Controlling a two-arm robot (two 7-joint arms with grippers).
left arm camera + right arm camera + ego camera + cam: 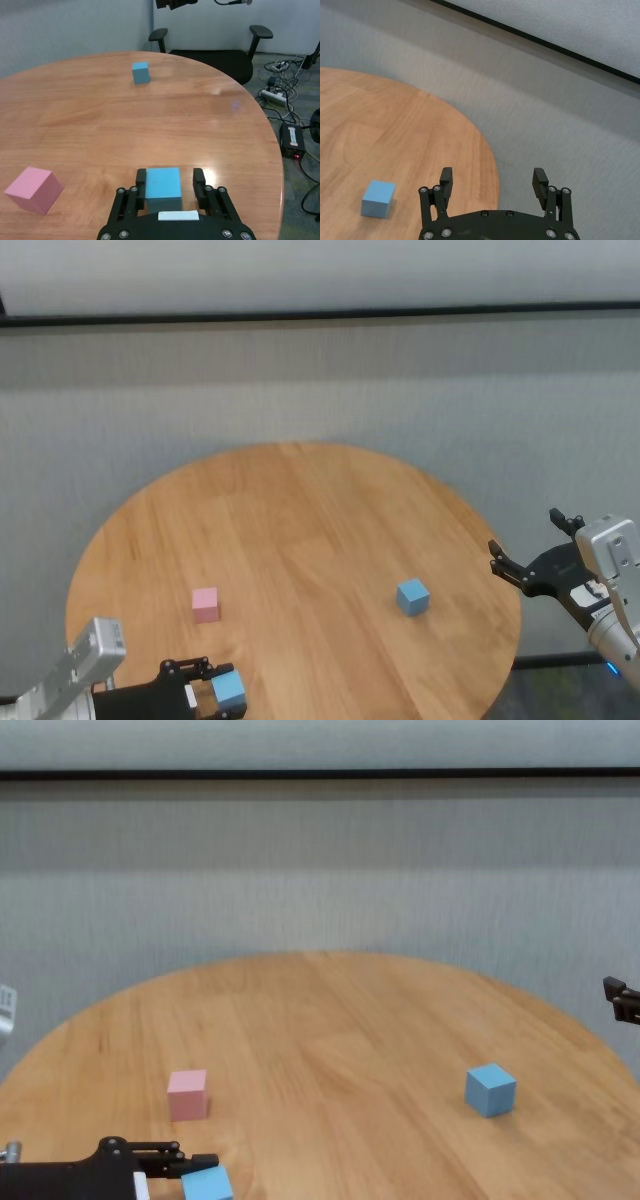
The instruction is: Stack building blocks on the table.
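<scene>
My left gripper (224,686) is at the near left edge of the round wooden table (300,520). Its fingers (199,181) straddle a light blue cube (163,189) that sits low on the table top. One finger is against the cube and a small gap shows at the other. A pale pink cube (206,604) stands just beyond it, also in the left wrist view (34,189). The second light blue cube (412,596) stands alone at the right. My right gripper (525,532) is open and empty, hovering off the table's right edge.
A grey partition wall (320,380) runs behind the table. In the left wrist view an office chair (220,55), power strips with cables (277,92) and a black box (291,141) are on the floor past the table's edge.
</scene>
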